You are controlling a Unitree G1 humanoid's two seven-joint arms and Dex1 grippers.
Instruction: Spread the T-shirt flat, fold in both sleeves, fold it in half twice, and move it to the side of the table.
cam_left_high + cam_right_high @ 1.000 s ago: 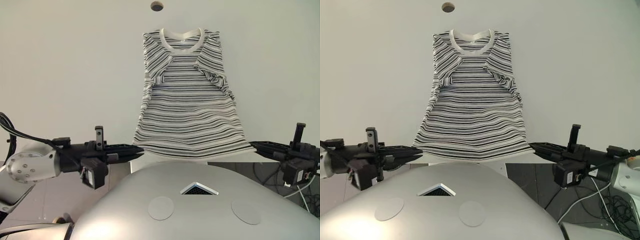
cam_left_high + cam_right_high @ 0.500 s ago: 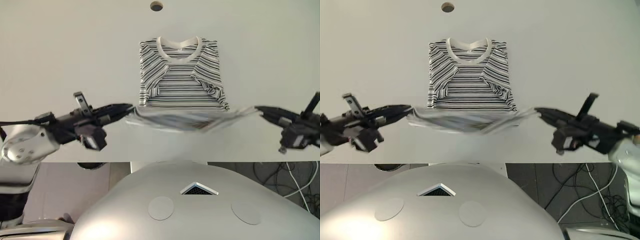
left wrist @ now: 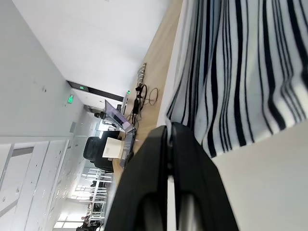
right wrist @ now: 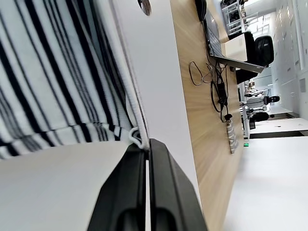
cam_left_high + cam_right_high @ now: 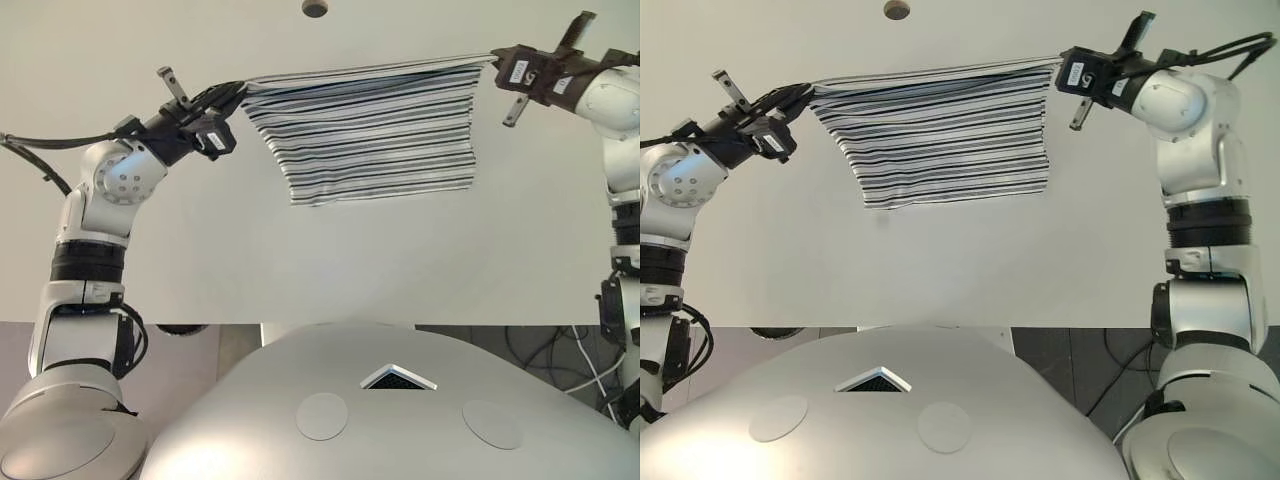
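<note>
White table (image 5: 300,270) fills the scene beneath two raised robot arms. A small dark round hole (image 5: 314,9) sits in it, just beyond the line between the two pincers.

A black-and-white striped T-shirt (image 5: 380,140) is folded over, its hem held between the pincers. That edge is pulled into a nearly straight, taut line from one pincer to the other. The left pincer (image 5: 238,88) is clamped on one end of that edge. Seen close from the left wrist, its two black fingers (image 3: 187,159) are pressed together, with the fabric corner caught at their tips. The right pincer (image 5: 493,55) is clamped on the other end and sits slightly higher than the left one. From the right wrist, its fingers (image 4: 161,173) are likewise pressed together on a white hem.

On the robot's side of both pincers the cloth shows as a broad striped panel. Its near edge slopes, reaching closest to the robot on the left pincer's side. Whether that edge touches the table cannot be told.

Past the right pincer, beyond the table's edge, lies a wooden desk (image 4: 192,125) with loose cables (image 4: 219,86) on it.
</note>
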